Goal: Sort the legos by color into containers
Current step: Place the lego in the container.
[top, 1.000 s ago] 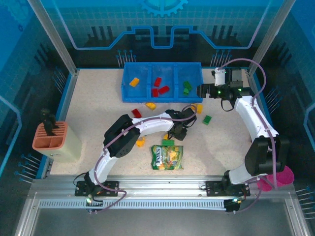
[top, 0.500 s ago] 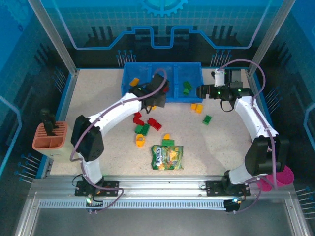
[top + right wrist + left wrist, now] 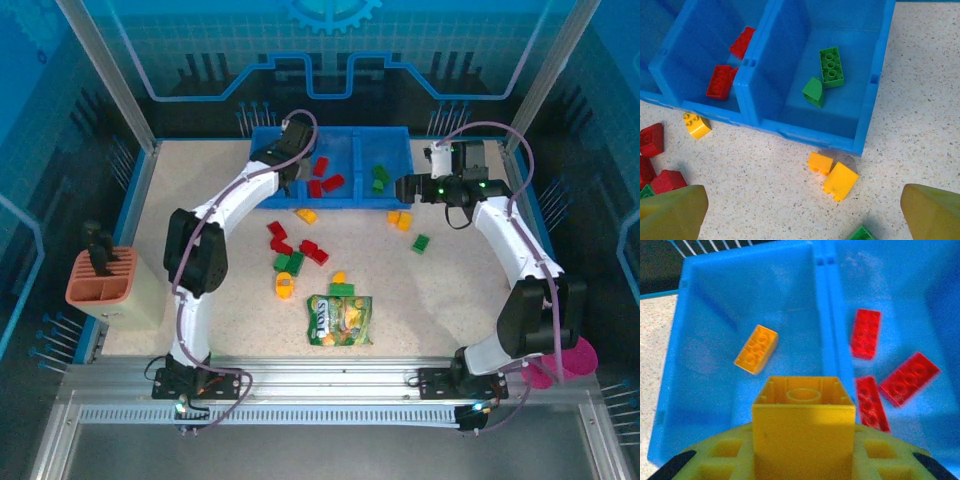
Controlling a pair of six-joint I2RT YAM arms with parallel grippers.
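The left hand [image 3: 284,163] grips a yellow lego [image 3: 803,415] above the blue tray's [image 3: 360,201] left compartment, where one orange block [image 3: 756,349] lies. Red blocks [image 3: 865,333] lie in the middle compartment, green ones [image 3: 831,66] in the right. The right hand [image 3: 802,212] hangs open by the tray's right front corner. Loose legos [image 3: 295,255] lie on the bench [image 3: 450,290] before the tray.

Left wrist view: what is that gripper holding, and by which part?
A yellow lego, clamped at its near end between the jaws; its hollow end sticks out over the blue tray.
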